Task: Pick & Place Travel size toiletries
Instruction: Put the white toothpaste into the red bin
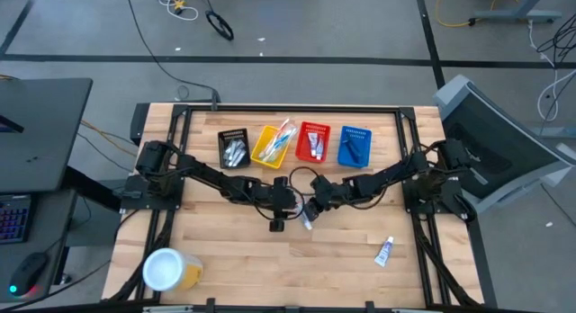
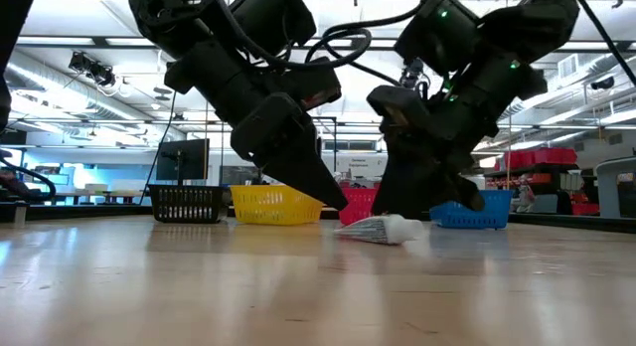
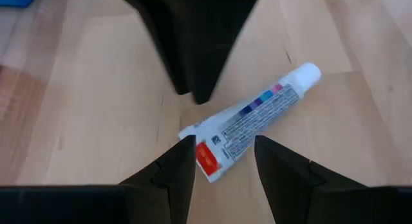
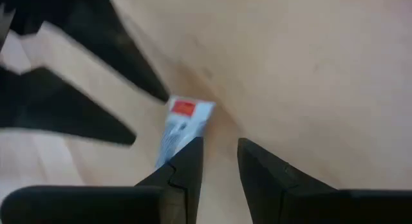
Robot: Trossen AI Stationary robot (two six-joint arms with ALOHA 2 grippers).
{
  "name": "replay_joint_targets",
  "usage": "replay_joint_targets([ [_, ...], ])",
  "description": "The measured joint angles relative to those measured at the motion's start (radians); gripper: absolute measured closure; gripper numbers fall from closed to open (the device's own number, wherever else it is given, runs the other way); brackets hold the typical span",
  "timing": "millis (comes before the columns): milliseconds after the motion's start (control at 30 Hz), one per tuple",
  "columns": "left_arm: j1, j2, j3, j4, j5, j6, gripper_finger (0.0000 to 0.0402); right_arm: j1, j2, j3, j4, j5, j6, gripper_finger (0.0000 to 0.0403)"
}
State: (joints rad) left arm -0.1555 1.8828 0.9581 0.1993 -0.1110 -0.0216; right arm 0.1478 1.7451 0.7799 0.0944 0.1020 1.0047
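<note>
- Dark fingers of the left pincer (image 3: pixel 224 161) stand apart in the left wrist view, spread and empty, straddling the crimped, red-marked end of a white tube (image 3: pixel 248 121) that lies flat on the counter (image 3: pixel 84 108).
- Right pincer (image 4: pixel 219 161): fingers likewise parted and holding nothing, tips just beside the same tube's red-marked end; whether they touch it cannot be told.
- Tube, middle of the counter: seen from above as a small pale item (image 1: pixel 307 220) between the two pincers, cap pointing away from the left pincer. Level view shows it resting on the wood (image 2: pixel 383 229), both arms lowered over it.
- Step in hand, by judgement: the pick of this tube, not yet made; both pincers crowd one item.
- Next move calls for one arm to yield, the other to close across the tube's flat width and lift.
- Red basket (image 1: pixel 313 141), in the far row with the black (image 1: pixel 235 148), yellow (image 1: pixel 273 144) and blue (image 1: pixel 354 145) ones, already holds like tubes; probable destination.
- Second tube (image 1: pixel 385 251) lies well apart, near the right front edge, untouched.
- Yellow tub (image 1: pixel 167 270) with white lid: left front corner, not in play.
</note>
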Motion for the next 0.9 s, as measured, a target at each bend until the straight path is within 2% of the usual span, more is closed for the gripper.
replay_joint_targets([
  [67, 0.0, 0.0, 0.0, 0.0, 0.012, 0.0, 0.0235, -0.012, 0.0, 0.0, 0.003, -0.014, -0.009, 0.0296],
  [200, -0.002, 0.0, 0.0, -0.008, 0.016, 0.002, 0.0235, -0.024, 0.0, 0.0, 0.039, -0.11, -0.046, 0.0296],
  [500, -0.001, 0.0, 0.0, -0.032, 0.016, 0.072, 0.0235, 0.027, 0.0, 0.0, 0.041, -0.144, -0.099, 0.0296],
  [667, -0.008, 0.0, 0.0, -0.03, -0.07, 0.215, 0.0235, 0.038, 0.0, 0.0, 0.032, -0.05, -0.113, 0.0296],
  [900, -0.02, 0.055, 0.0, -0.021, -0.099, 0.303, 0.0235, 0.014, 0.0, 0.0, 0.024, -0.027, -0.135, 0.0296],
])
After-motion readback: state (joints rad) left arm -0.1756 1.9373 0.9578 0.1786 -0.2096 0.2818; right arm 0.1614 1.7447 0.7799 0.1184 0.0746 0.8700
